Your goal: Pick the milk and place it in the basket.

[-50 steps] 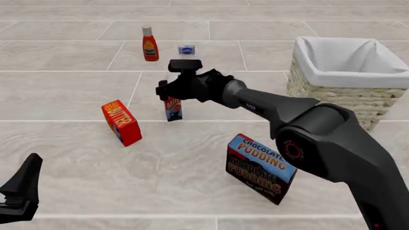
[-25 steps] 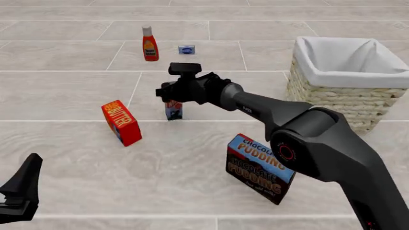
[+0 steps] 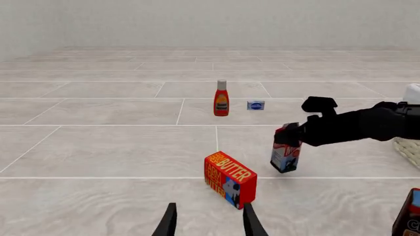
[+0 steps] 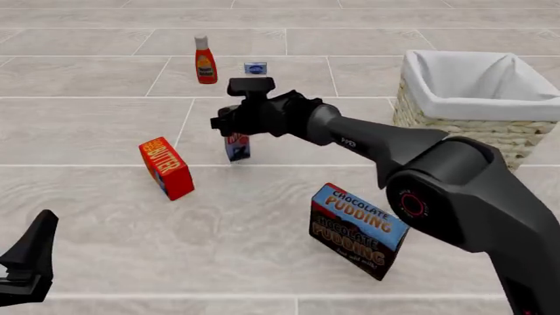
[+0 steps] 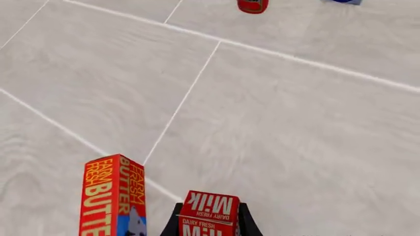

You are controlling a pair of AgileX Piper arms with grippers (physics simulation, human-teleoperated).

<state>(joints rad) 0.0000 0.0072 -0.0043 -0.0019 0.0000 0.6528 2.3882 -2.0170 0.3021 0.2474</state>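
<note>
Two right gripper fingers pinch the milk, its top hidden in front view.

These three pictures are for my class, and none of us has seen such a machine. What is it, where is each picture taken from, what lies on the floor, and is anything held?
It is a simulated robot with two arms. One picture looks down from behind the arms; the others come from cameras on each wrist. The right gripper is clamped on the milk, which hangs tilted, seemingly just off the surface. The left gripper is open and idle. Around them are a butter box, a pudding box, a red bottle, a small blue item and the basket.
</note>
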